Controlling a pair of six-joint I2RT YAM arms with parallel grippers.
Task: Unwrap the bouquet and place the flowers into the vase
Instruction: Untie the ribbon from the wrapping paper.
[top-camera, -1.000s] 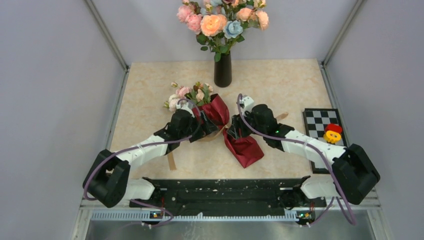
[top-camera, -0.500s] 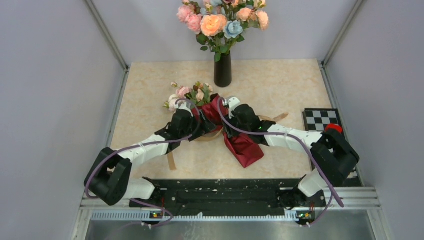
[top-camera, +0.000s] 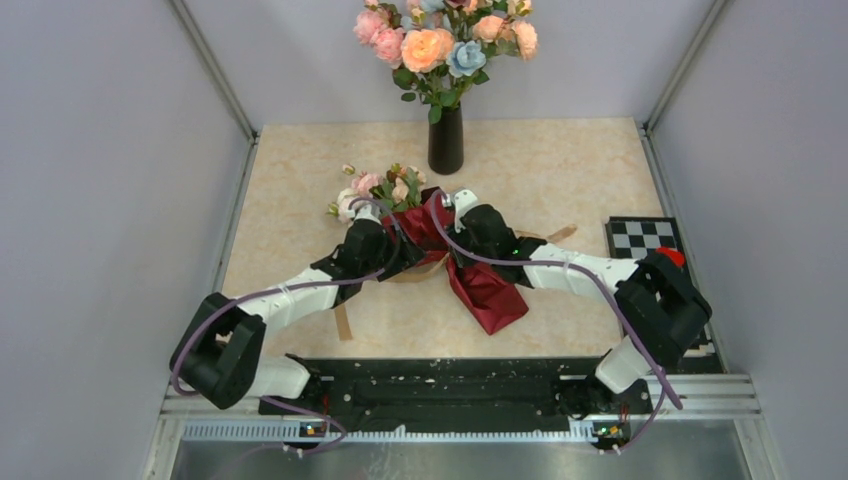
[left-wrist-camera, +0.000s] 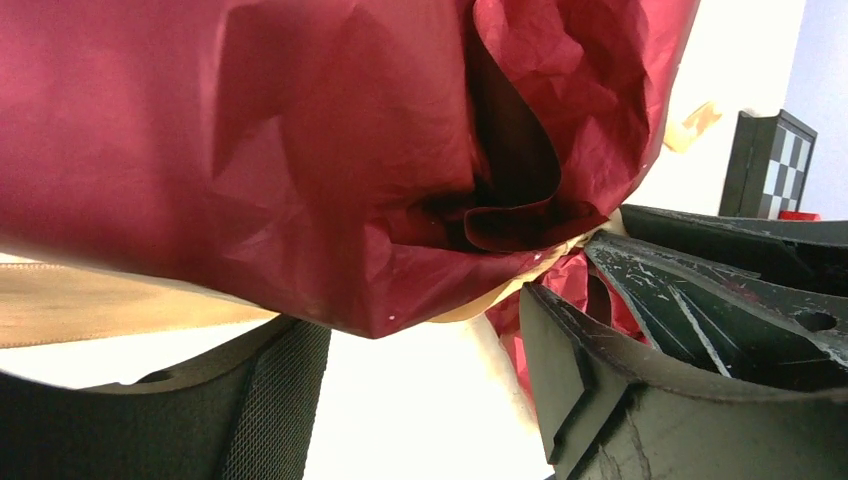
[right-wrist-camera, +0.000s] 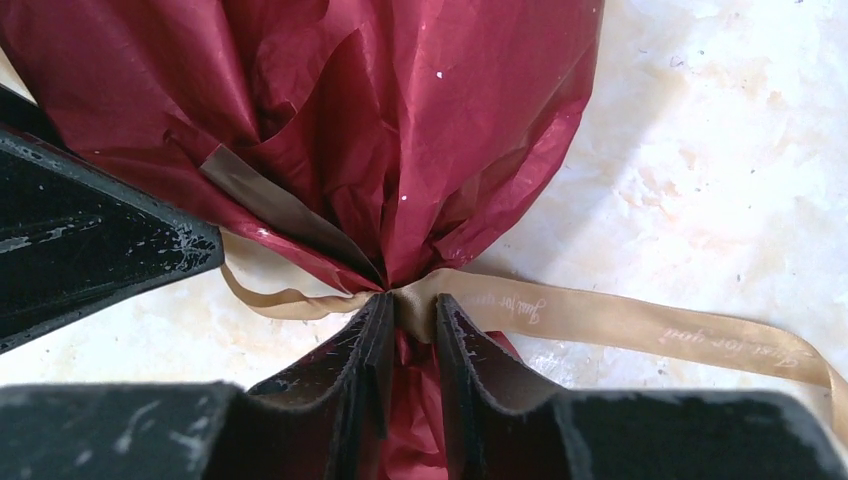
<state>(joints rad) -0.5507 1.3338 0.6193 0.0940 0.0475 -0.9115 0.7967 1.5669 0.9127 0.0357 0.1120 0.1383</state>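
**Top external view.** The bouquet (top-camera: 488, 292) lies at mid-depth on the table (top-camera: 570, 170). Its flowers (top-camera: 375, 188) point far-left and its maroon tail points near-right. The vase (top-camera: 446, 140) stands well apart at the far edge and holds larger blooms (top-camera: 440, 45). The left gripper (top-camera: 402, 250) and right gripper (top-camera: 450, 243) meet at the bundle's tied waist from opposite sides. No writing is legible here. Compared with one second earlier, the right arm has swung left, from the paper tail up to the waist. Its shoulder now hides much of the checkerboard (top-camera: 635, 235) and all but the red top of a small object (top-camera: 672, 256). The left arm and the bouquet have hardly shifted.

**Left wrist view.** The left gripper's fingers (left-wrist-camera: 640, 400) stand spread, with crinkled maroon paper between and above them. A tan ribbon (left-wrist-camera: 110, 300) lies flat at the left. Whether either pad touches the paper cannot be told.

**Right wrist view.** The right gripper's fingers (right-wrist-camera: 350, 370) are nearly together and pinch the bouquet's neck at the ribbon knot. The ribbon's free end runs right across the table. It bears pale script, seen upside down, that reads "Just for you" and repeats along its length.
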